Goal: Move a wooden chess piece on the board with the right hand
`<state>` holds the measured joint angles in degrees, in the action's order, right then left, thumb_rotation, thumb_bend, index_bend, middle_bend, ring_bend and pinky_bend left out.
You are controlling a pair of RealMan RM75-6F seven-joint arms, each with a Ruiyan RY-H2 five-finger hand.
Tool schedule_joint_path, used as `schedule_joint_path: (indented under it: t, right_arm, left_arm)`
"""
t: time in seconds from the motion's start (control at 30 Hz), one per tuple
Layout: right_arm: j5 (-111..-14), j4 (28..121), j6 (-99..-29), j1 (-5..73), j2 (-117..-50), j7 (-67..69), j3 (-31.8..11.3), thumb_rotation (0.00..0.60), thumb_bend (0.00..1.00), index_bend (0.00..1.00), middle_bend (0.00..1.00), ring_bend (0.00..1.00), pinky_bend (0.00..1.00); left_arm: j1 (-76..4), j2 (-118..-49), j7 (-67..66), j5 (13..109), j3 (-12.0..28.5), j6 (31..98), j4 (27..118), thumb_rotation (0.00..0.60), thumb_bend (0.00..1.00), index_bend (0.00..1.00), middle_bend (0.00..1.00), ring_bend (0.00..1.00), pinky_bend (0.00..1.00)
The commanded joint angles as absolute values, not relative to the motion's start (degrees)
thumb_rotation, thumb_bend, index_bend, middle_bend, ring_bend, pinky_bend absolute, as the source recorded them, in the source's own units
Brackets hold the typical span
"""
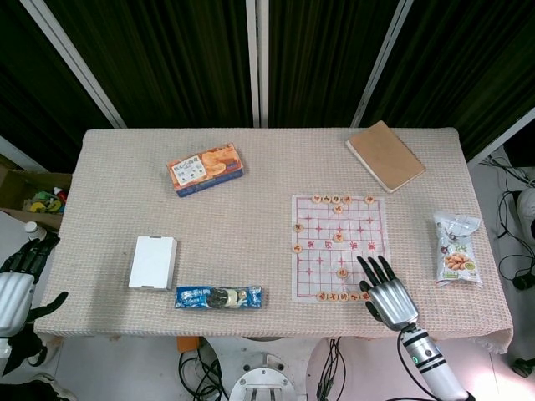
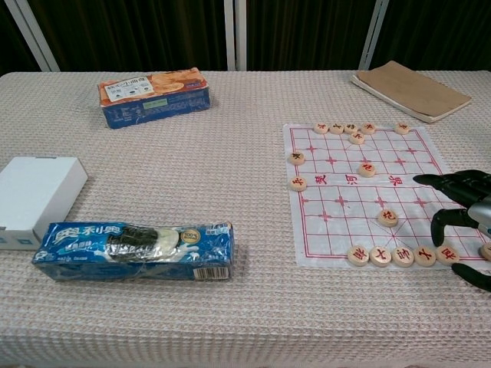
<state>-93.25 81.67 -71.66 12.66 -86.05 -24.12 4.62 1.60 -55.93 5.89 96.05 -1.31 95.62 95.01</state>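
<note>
A white chess board [image 1: 311, 269] [image 2: 331, 184] with a red grid lies on the table's right half. Round wooden pieces sit on it: a row at the far edge [image 2: 350, 128], a row at the near edge [image 2: 390, 256], and several pieces scattered between. My right hand [image 1: 386, 295] [image 2: 462, 211] hovers over the board's near right corner, fingers spread, holding nothing. My left hand [image 1: 17, 280] hangs off the table's left edge, fingers apart and empty.
A blue biscuit pack [image 2: 133, 250] lies near the front edge, a white box [image 2: 34, 195] to its left. An orange-and-blue box [image 2: 153, 95] sits at the back, a brown notebook [image 2: 410, 89] at the back right, a snack bag [image 1: 456, 250] right of the board.
</note>
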Motion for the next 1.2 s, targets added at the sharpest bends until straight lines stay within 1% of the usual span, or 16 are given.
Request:
schedule_joint_path:
  t: [0.03, 0.2, 0.3, 0.43, 0.63, 0.87, 1.2]
  right_arm:
    - [-93.41, 81.80, -72.33, 12.54, -85.89, -23.91, 4.47, 0.600, 0.35, 0.52, 0.00, 0.00, 0.00]
    - [-93.97, 82.51, -74.53, 12.34, -84.74, -22.66, 3.69, 0.600, 0.36, 0.52, 0.00, 0.00, 0.00]
    - [-92.98, 82.85, -75.08, 12.56, -83.88, -22.79, 2.26, 0.600, 0.37, 0.52, 0.00, 0.00, 0.00]
    - [-90.22, 81.92, -74.06, 13.08, -83.76, -22.41, 0.37, 0.600, 0.37, 0.52, 0.00, 0.00, 0.00]
    - [-86.64, 78.00, -71.86, 14.03, -84.84, -19.85, -1.55, 0.600, 0.37, 0.52, 0.00, 0.00, 0.00]
    - [-85.84, 75.60, -71.19, 14.58, -85.91, -18.91, -1.72, 0.600, 0.37, 0.52, 0.00, 0.00, 0.00]
    - [-86.22, 75.64, -71.71, 14.44, -85.56, -18.54, -0.84, 0.600, 0.37, 0.53, 0.00, 0.00, 0.00]
  left_arm:
    - [1.57, -55.92, 5.89, 95.92, -1.29, 95.50, 95.00, 0.600, 0.21, 0.09, 0.13, 0.09, 0.22]
    - [1.49, -55.95, 5.79, 95.90, -1.28, 95.34, 95.04, 0.600, 0.21, 0.09, 0.13, 0.09, 0.22]
    - [1.41, -55.96, 5.62, 95.88, -1.32, 95.14, 95.18, 0.600, 0.21, 0.09, 0.13, 0.09, 0.22]
    - [1.57, -55.94, 5.53, 95.99, -1.33, 95.49, 95.30, 0.600, 0.21, 0.09, 0.13, 0.09, 0.22]
    - [1.61, -55.96, 5.59, 96.09, -1.35, 95.59, 95.16, 0.600, 0.21, 0.09, 0.13, 0.09, 0.22]
    - [1.48, -55.88, 5.93, 95.70, -1.20, 95.34, 95.12, 0.600, 0.21, 0.09, 0.13, 0.09, 0.22]
    - [1.43, -55.83, 6.20, 95.63, -1.18, 95.27, 95.05, 0.600, 0.21, 0.09, 0.13, 0.09, 0.22]
